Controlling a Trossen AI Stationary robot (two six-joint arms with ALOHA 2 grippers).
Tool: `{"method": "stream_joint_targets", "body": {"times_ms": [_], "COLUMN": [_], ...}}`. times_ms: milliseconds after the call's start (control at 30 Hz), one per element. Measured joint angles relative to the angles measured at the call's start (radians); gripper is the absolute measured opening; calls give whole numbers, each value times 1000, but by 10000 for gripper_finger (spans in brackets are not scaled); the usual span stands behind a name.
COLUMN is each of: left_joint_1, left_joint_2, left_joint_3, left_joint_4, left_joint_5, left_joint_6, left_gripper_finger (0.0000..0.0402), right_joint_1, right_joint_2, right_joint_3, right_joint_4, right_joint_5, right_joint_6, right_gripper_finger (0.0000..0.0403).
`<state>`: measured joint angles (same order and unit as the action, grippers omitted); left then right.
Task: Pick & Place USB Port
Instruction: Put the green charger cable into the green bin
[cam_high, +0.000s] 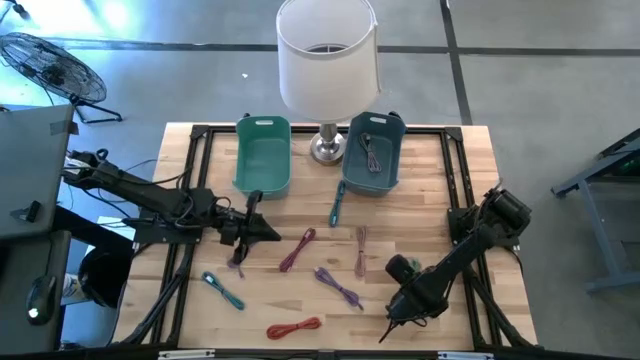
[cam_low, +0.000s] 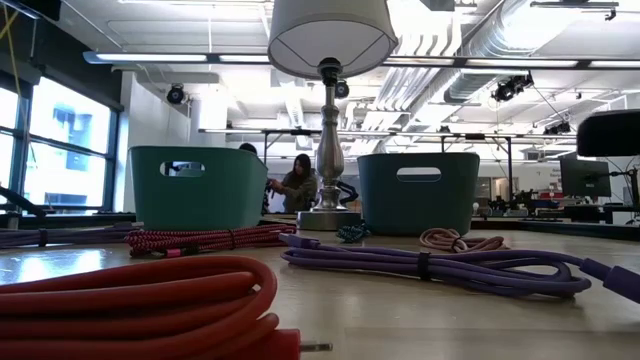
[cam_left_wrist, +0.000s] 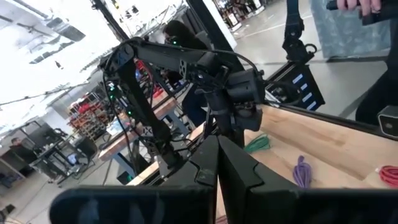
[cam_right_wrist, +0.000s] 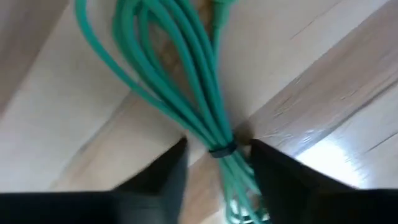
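Straddling the green USB cable (cam_right_wrist: 200, 87) with the right gripper (cam_right_wrist: 217, 152), down at the bottom centre of the right wrist view: jaws apart, one on each side of the dark tie around the bundle, not clamped on it. Lying flat on the bare wood of the bench (cam_high: 440, 200), loops fanned toward the top of that frame. Seen from above, hidden under the right gripper (cam_high: 405, 310) in the lower right of the frame.

Parked at left centre of the high view: the left gripper (cam_high: 245, 228), jaws together with nothing between them, confirmed in the left wrist view (cam_left_wrist: 217, 168).

Scattered across the lower middle of the high view: a teal cable (cam_high: 223, 290), a red cable (cam_high: 293, 327), a purple cable (cam_high: 338, 287), a maroon cable (cam_high: 297, 250) and a pink cable (cam_high: 360, 250).

Standing along the upper edge: a light green bin (cam_high: 263, 155), a lamp (cam_high: 328, 60) and a darker blue bin (cam_high: 390, 140) with a coiled cable inside.
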<state>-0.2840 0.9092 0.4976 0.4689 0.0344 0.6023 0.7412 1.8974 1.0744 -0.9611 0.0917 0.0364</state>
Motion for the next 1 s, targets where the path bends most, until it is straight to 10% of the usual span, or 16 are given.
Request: {"method": "stream_joint_targets", "body": {"times_ms": [133,467,733,1000], "left_joint_1": [2,3,48,97], "left_joint_2": [0,-1,-1,-5], "left_joint_3": [0,0,1,2], "left_joint_4": [-1,30,46,95], "left_joint_5": [-1,-280,-186,-153], "left_joint_6": [3,-22,-50,-124], "left_gripper_finger": [5,5,16,133], "right_joint_1": [3,-18,-25,-28], "right_joint_2": [-13,-86,-151,-155], "right_joint_3": [-5,116,321,431], "right_joint_4": [-10,-241,-264,-79], "right_joint_5": [14,408,654,780], "right_joint_6": [88,391,419,169], "right_gripper_finger": [22,13,13,13]}}
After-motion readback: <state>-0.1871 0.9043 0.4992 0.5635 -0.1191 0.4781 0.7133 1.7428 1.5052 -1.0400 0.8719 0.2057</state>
